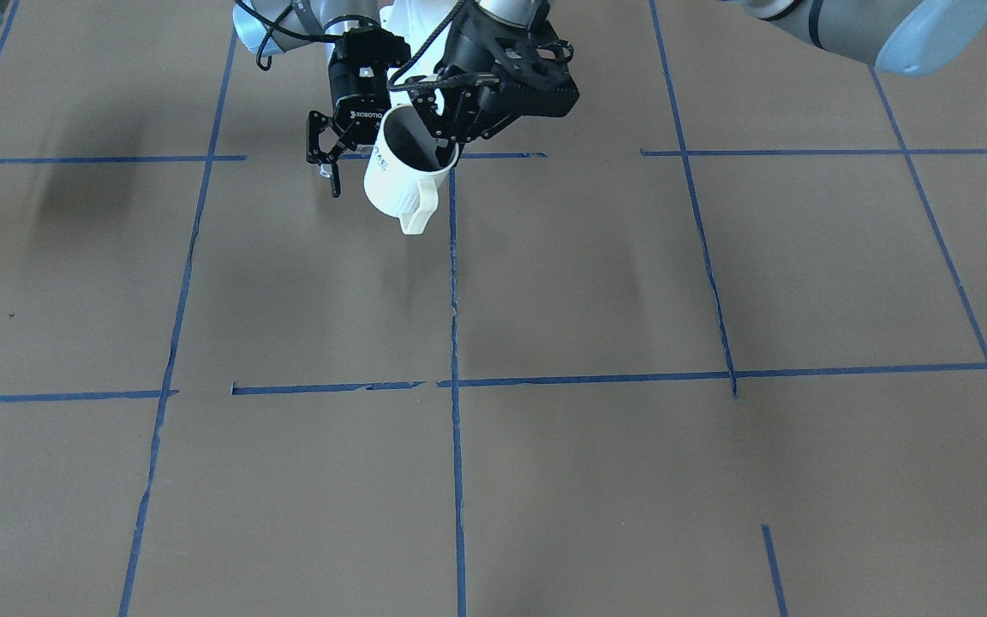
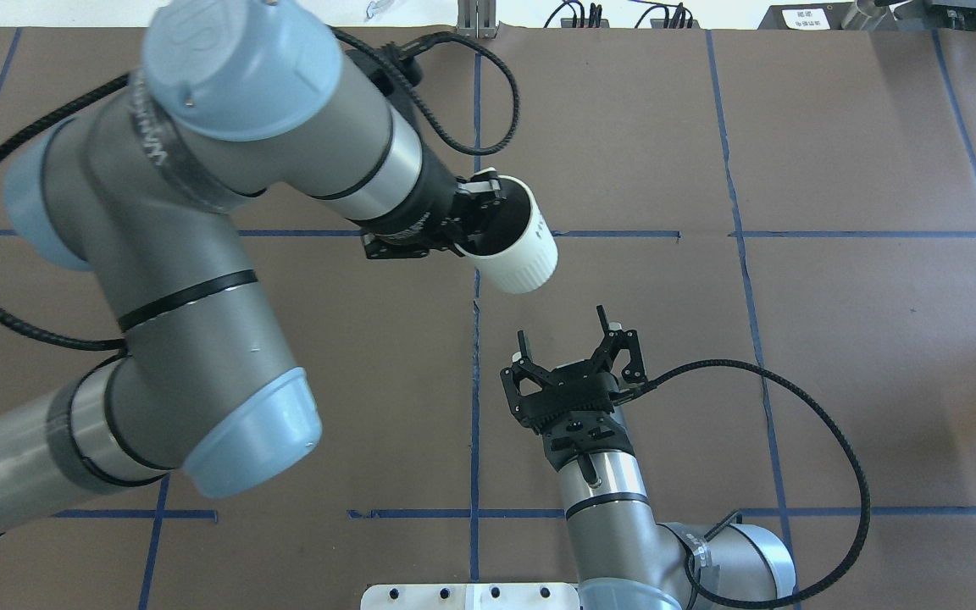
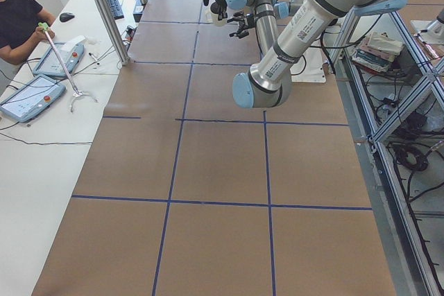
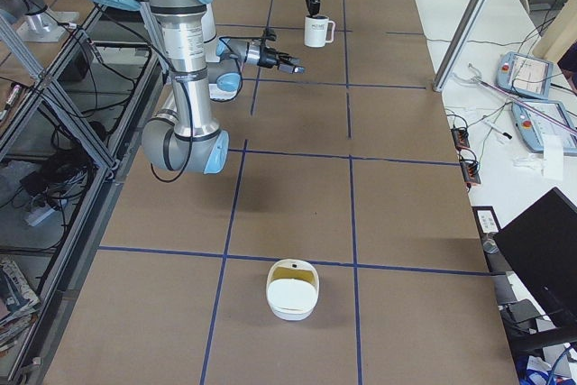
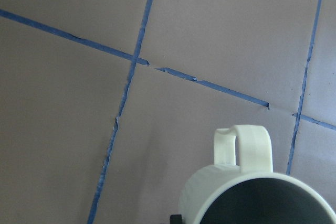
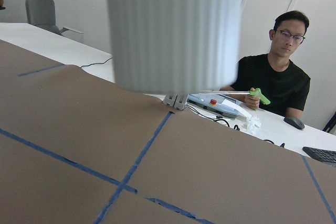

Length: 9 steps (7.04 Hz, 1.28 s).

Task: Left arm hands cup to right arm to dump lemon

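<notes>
The white cup (image 2: 522,254) hangs above the table, somewhat tilted, with its handle (image 1: 418,210) facing the operators' side. My left gripper (image 2: 478,207) is shut on its rim, one finger inside the grey interior. The left wrist view shows the cup (image 5: 236,187) at the bottom right. My right gripper (image 2: 566,332), marked ROBOTIQ (image 1: 328,163), is open and empty, just short of the cup on the robot's side. In the right wrist view the cup's ribbed wall (image 6: 173,30) fills the top. The lemon is hidden.
Brown paper with a grid of blue tape lines (image 1: 455,343) covers the table. A white bowl-like container with a yellowish inside (image 4: 292,288) sits toward the table's right end. An operator (image 6: 278,77) sits beyond the far edge beside tablets (image 3: 41,81).
</notes>
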Each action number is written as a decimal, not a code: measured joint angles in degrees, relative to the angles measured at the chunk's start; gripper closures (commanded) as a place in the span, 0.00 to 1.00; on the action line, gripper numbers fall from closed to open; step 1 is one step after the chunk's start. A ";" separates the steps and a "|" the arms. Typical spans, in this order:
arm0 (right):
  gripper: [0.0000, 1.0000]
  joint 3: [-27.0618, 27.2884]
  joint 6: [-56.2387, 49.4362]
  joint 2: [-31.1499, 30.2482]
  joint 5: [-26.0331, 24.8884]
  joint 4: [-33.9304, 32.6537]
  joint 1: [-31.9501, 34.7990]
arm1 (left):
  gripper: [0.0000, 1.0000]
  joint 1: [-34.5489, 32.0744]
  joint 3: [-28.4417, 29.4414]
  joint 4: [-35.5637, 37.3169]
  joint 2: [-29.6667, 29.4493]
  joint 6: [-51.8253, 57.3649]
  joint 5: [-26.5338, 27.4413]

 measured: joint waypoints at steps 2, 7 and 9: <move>0.00 1.34 0.07 -0.86 8.92 0.07 5.76 | 1.00 -2.18 -7.48 -0.32 11.40 7.18 0.14; 0.00 12.97 -0.70 -12.31 38.33 -0.23 25.02 | 1.00 -10.23 -7.48 -24.85 48.33 35.31 1.72; 0.00 16.09 -4.10 -17.10 52.43 -0.50 34.75 | 1.00 -17.26 8.19 -42.10 51.84 39.92 -6.20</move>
